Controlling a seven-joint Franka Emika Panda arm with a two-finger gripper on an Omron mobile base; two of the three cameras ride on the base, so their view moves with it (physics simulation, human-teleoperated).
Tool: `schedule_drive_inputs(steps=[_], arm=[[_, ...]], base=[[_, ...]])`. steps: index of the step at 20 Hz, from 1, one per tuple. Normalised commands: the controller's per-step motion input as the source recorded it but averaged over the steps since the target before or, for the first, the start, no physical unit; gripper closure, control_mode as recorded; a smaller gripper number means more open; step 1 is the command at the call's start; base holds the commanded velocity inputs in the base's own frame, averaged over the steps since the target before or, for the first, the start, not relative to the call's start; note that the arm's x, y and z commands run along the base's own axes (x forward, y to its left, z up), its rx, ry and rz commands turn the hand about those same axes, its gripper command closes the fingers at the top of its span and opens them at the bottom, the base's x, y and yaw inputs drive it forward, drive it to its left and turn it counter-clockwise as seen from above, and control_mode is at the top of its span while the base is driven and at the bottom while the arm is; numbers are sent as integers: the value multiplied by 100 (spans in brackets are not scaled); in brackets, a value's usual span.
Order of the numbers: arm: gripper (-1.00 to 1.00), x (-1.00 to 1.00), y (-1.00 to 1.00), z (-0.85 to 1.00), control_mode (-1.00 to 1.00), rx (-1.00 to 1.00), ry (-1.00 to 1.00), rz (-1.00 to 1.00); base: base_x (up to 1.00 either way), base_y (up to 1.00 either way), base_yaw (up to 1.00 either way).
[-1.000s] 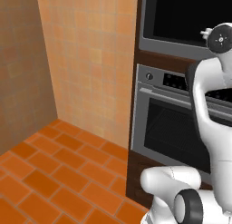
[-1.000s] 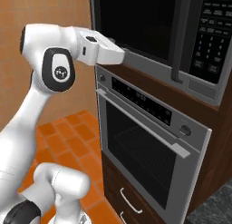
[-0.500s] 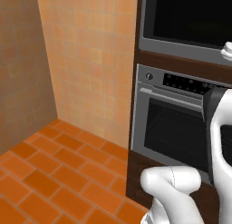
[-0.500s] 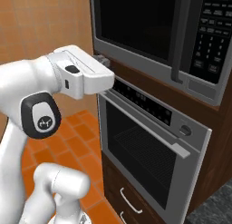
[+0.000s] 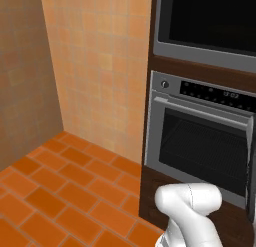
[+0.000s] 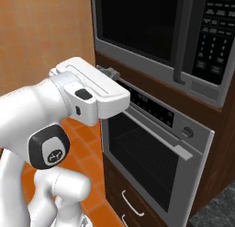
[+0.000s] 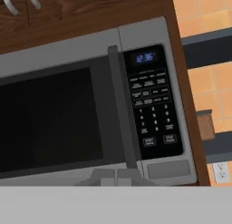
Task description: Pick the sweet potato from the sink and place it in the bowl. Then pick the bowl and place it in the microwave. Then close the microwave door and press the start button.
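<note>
The microwave [image 5: 210, 21] is built in above the oven, and its dark glass door [image 7: 50, 114] is shut flat in its grey frame. A vertical handle [image 7: 121, 109] runs beside the keypad [image 7: 152, 105], which has a lit blue clock at its top. My gripper [image 7: 115, 175] is shut with nothing in it. It points at the microwave's lower edge, below the handle. In the right base view my gripper [image 6: 112, 74] hangs just under the microwave door [image 6: 137, 24], left of the keypad [image 6: 211, 37]. The sweet potato, the sink and the bowl are out of view.
A steel oven [image 6: 151, 152] with a bar handle sits under the microwave, with drawers [image 6: 131, 205] below it. Left of the dark wood cabinet are a tiled wall [image 5: 95, 66] and an orange brick floor [image 5: 60, 191]. A wall outlet [image 7: 221, 172] is right of the microwave.
The hand has drawn back from the microwave door and sunk lower, level with the door's bottom edge. Its fingers have closed together. The upper arm has left the left base view.
</note>
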Motion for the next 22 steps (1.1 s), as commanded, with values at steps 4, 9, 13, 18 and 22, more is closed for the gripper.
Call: schedule_drive_inputs(steps=[4, 9, 13, 18, 22], arm=[[100, 0, -20, 0, -100, -1, 11, 0], [100, 0, -33, 0, -100, 0, 17, 0], [100, 0, -15, 9, -100, 0, 4, 0], [100, 2, -31, 6, -100, 2, 0, 0], [100, 11, -16, 0, -100, 1, 2, 0]], base=[[0, 0, 0], [0, 0, 0], [0, 0, 0], [0, 0, 0], [0, 0, 0]])
